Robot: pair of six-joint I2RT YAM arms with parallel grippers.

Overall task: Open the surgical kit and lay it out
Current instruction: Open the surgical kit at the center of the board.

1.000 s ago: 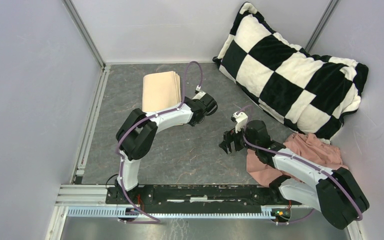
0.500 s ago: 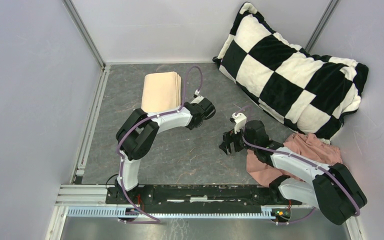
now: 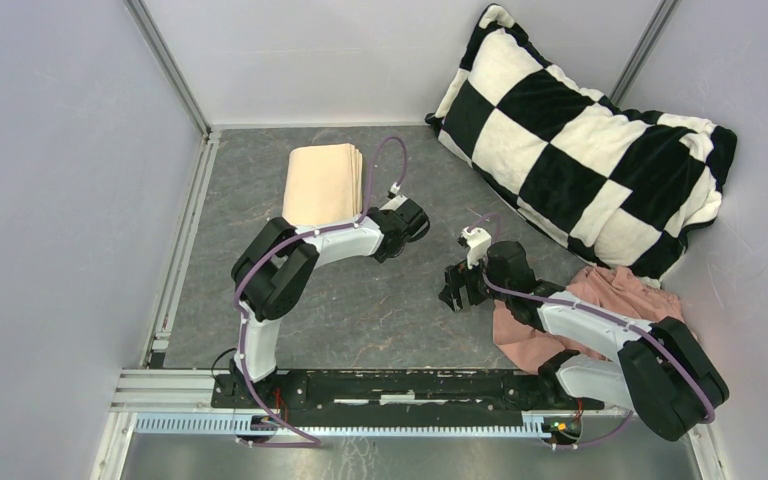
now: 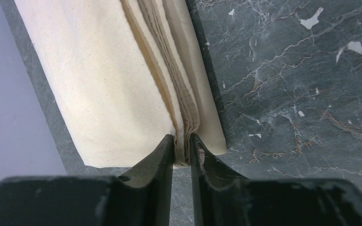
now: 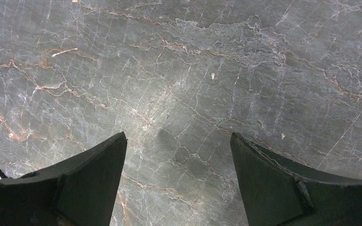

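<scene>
Nearest the camera, the black metal base rail runs along the edge of the grey marbled stone-look table, with both arms rising from it. The right gripper hangs over bare tabletop near the middle, its two dark fingers spread wide with nothing between them. Since a second ago it has stayed almost in place, and the arm's elbow has drawn in a little. Beside that arm's forearm, on the right, a crumpled pink cloth lies on the table.

Farther back, the left gripper is closed to a narrow slit at the near right corner of the beige cloth wrap. A few of the stacked fold layers are pinched between its black fingertips. In the overhead view the wrist has edged a touch left towards the wrap compared with a second ago, and the wrap itself has not visibly shifted.

The beige cloth wrap lies flat in the far left part of the table, still a neat folded rectangle. Its long axis runs from near to far, leaning slightly, and its layered open edges face right.

Farthest away, a large black-and-white checkered soft pillow leans into the far right corner, well apart from the wrap.
</scene>
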